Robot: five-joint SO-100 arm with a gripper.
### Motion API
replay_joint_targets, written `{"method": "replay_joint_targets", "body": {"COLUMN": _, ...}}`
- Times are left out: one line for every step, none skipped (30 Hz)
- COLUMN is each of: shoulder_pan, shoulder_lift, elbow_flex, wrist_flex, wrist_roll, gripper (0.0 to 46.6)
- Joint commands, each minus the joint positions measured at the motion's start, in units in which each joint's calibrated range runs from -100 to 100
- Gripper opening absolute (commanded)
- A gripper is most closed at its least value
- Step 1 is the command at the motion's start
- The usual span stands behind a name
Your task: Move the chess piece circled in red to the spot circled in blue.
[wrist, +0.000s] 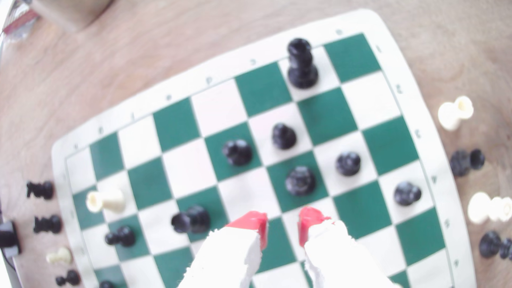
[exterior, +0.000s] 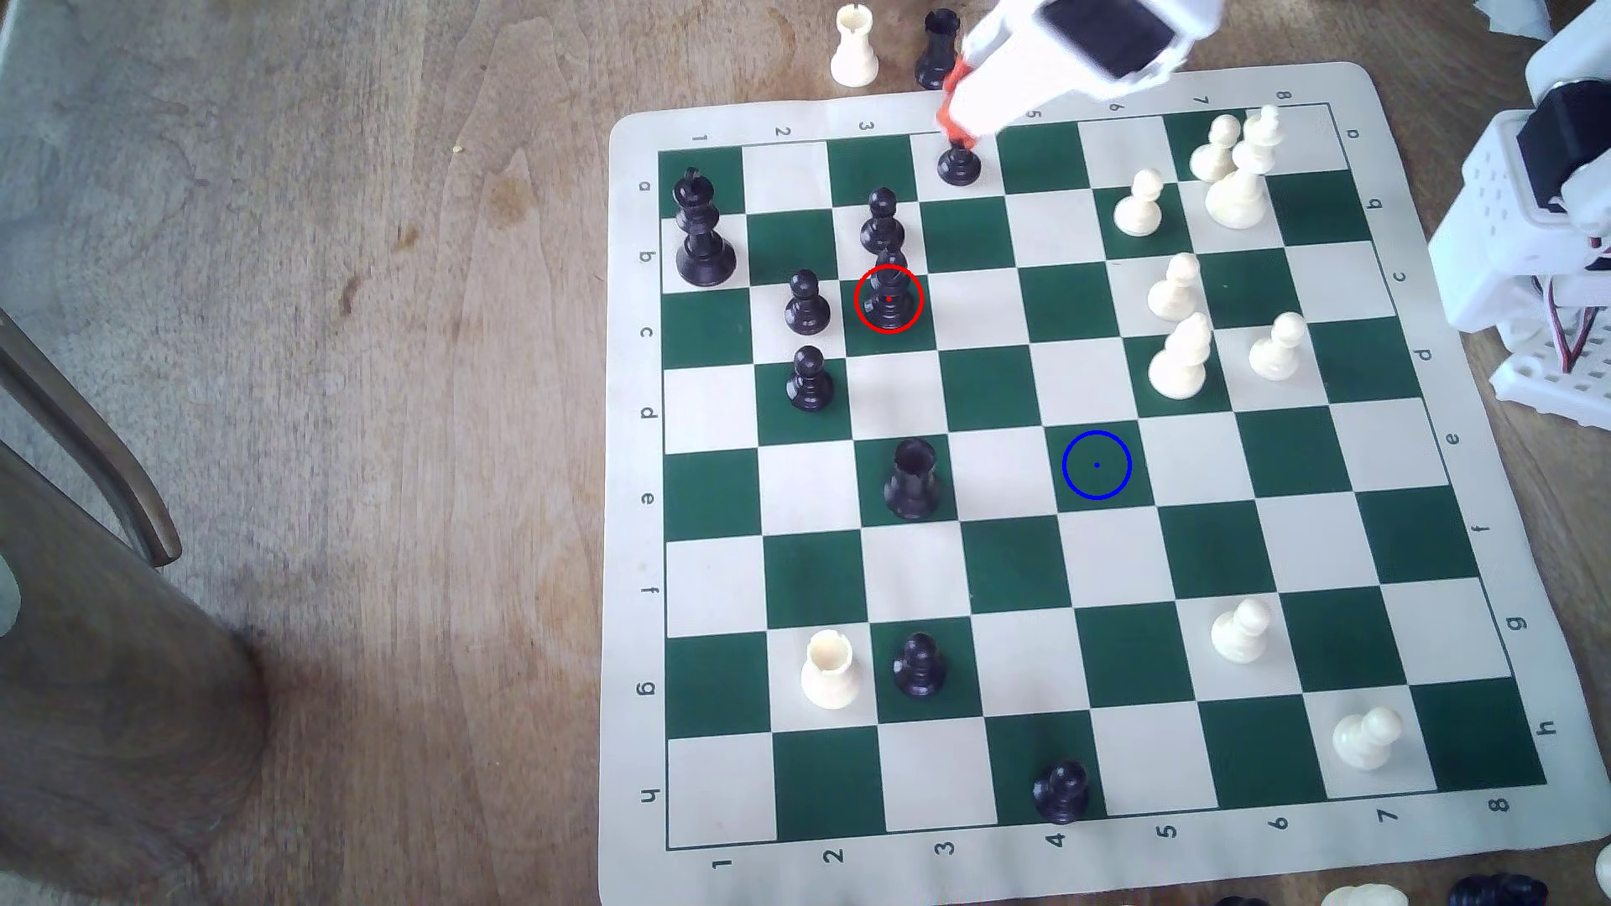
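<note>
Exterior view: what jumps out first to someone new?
The red ring around the slender black bishop among black pawns toward the exterior view's left, and the blue-ringed dark green square mid-board. At the top edge, the white arm's red-tipped gripper hangs over a black pawn.

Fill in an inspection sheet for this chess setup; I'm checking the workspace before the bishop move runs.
Surface: wooden table with a green and cream chess mat lying flat on it.
Job's things: black bishop upright inside the red ring; blue-ringed green square unoccupied.
Clutter: black pawn close behind the bishop; black rook on the board; white rook off the mat.
Grippers: gripper open, holding nothing, hanging above the board; in the exterior view it is near the far edge, short of the bishop.
Cables: thin wires at the arm's base.
Surroundings: a shiny metal vessel with a curved handle at the exterior view's left.
</note>
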Motion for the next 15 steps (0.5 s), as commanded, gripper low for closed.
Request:
{"method": "replay_joint_targets", "body": {"shoulder_pan": 0.55, "shoulder_lift": 9.93, "elbow_flex": -13.80, "wrist_flex": 3.21, "wrist_roll": -0.88, "gripper": 6.7}}
{"method": "replay_joint_targets", "body": {"shoulder_pan": 0.55, "shoulder_lift": 11.71, "elbow_flex": -14.80, "wrist_flex": 3.62, "wrist_roll": -1.03, "gripper": 7.2}}
{"method": "replay_joint_targets", "body": {"shoulder_pan": 0.55, "shoulder_lift": 13.41, "elbow_flex": -16.07, "wrist_flex": 4.44, "wrist_roll": -1.03, "gripper": 7.6}}
{"method": "replay_joint_targets", "body": {"shoulder_pan": 0.55, "shoulder_lift": 14.86, "elbow_flex": -16.89, "wrist_flex": 4.85, "wrist_roll": -1.17, "gripper": 7.8}}
{"method": "replay_joint_targets", "body": {"shoulder_pan": 0.55, "shoulder_lift": 15.62, "elbow_flex": -16.98, "wrist_flex": 4.85, "wrist_roll": -1.17, "gripper": 8.1}}
{"method": "replay_joint_targets", "body": {"shoulder_pan": 0.55, "shoulder_lift": 16.81, "elbow_flex": -17.07, "wrist_flex": 4.85, "wrist_roll": -1.17, "gripper": 9.7}}
{"method": "replay_joint_targets", "body": {"shoulder_pan": 0.71, "shoulder_lift": 17.49, "elbow_flex": -17.34, "wrist_flex": 4.77, "wrist_roll": -1.17, "gripper": 12.7}}
{"method": "replay_joint_targets", "body": {"shoulder_pan": 0.94, "shoulder_lift": 18.00, "elbow_flex": -17.43, "wrist_flex": 4.61, "wrist_roll": -1.22, "gripper": 15.1}}
{"method": "replay_joint_targets", "body": {"shoulder_pan": 1.10, "shoulder_lift": 18.34, "elbow_flex": -17.43, "wrist_flex": 4.28, "wrist_roll": -1.27, "gripper": 16.4}}
{"method": "replay_joint_targets", "body": {"shoulder_pan": 1.41, "shoulder_lift": 18.68, "elbow_flex": -17.61, "wrist_flex": 3.95, "wrist_roll": -1.27, "gripper": 18.1}}
{"method": "replay_joint_targets", "body": {"shoulder_pan": 1.49, "shoulder_lift": 18.85, "elbow_flex": -17.61, "wrist_flex": 3.79, "wrist_roll": -1.27, "gripper": 18.9}}
{"method": "replay_joint_targets", "body": {"shoulder_pan": 1.49, "shoulder_lift": 19.02, "elbow_flex": -17.61, "wrist_flex": 3.71, "wrist_roll": -1.27, "gripper": 19.8}}
{"method": "replay_joint_targets", "body": {"shoulder_pan": 1.49, "shoulder_lift": 19.10, "elbow_flex": -17.61, "wrist_flex": 3.71, "wrist_roll": -1.27, "gripper": 20.2}}
{"method": "replay_joint_targets", "body": {"shoulder_pan": 1.49, "shoulder_lift": 19.44, "elbow_flex": -17.61, "wrist_flex": 3.71, "wrist_roll": -1.22, "gripper": 20.2}}
{"method": "replay_joint_targets", "body": {"shoulder_pan": 1.33, "shoulder_lift": 20.29, "elbow_flex": -17.52, "wrist_flex": 3.71, "wrist_roll": -1.12, "gripper": 19.7}}
